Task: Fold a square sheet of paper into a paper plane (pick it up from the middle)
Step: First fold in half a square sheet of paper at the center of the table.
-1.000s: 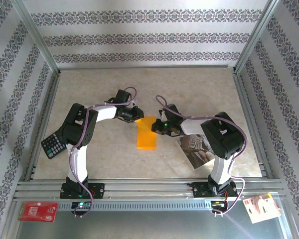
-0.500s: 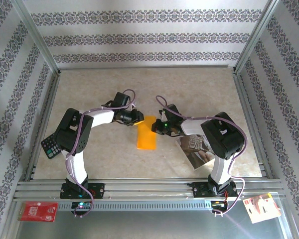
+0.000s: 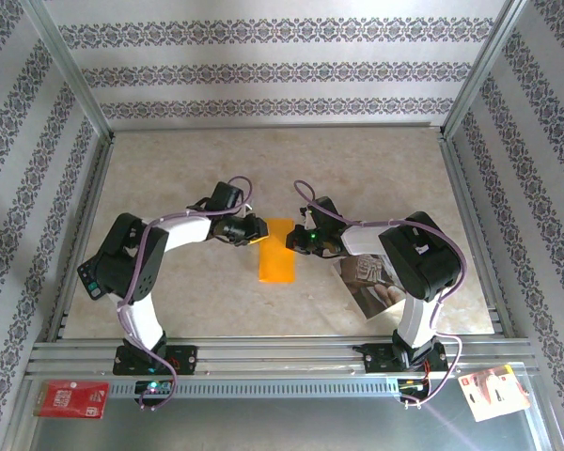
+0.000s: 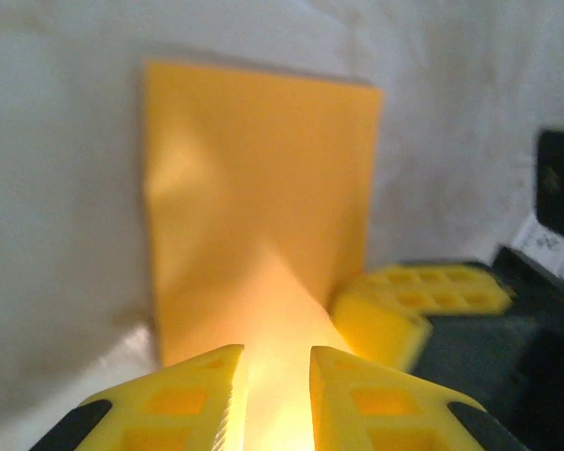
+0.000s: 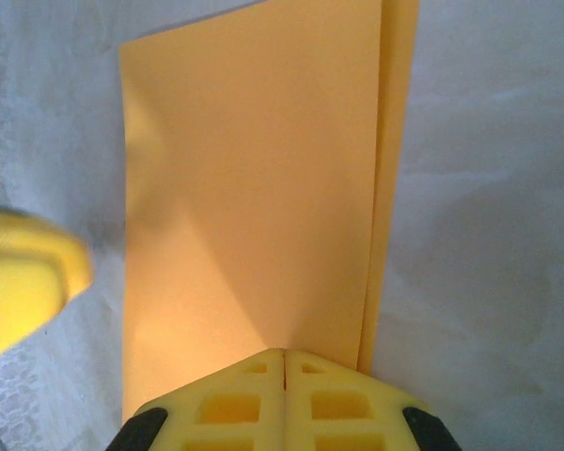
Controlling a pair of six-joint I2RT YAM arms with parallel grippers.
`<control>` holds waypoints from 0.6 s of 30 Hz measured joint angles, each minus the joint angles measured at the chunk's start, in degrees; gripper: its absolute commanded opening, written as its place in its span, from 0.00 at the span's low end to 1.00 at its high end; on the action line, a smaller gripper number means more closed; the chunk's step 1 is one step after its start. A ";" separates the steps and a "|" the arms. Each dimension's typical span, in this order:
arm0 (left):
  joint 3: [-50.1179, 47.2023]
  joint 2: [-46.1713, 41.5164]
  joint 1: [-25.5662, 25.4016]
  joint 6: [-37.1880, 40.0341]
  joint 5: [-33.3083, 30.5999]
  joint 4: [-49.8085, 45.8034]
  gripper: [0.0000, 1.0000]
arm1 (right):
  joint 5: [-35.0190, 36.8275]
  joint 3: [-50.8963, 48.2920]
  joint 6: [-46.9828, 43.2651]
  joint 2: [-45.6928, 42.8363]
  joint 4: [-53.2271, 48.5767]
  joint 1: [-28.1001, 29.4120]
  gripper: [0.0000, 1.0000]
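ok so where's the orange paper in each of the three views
Top external: orange paper mid-table, between the left gripper and the right gripper.
Left wrist: centre, extending up from that gripper's fingertips.
Right wrist: centre-left, extending up from its fingertips.
Shared landmark: the right gripper's yellow fingers at the paper's edge.

Square sheet of paper [image 3: 278,250] plain bright orange. Left gripper [image 4: 274,365], right gripper [image 5: 284,362]: yellow fingers. Table [image 3: 376,169] beige, mottled. Walls [image 3: 263,70] white, dark floral bands. Cables [image 3: 169,230] purple. Card [image 3: 71,398] red.
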 measured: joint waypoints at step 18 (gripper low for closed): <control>-9.03 -2.56 -1.75 -2.73 1.25 2.25 0.20 | 0.00 -0.11 0.00 -0.02 0.17 0.00 0.00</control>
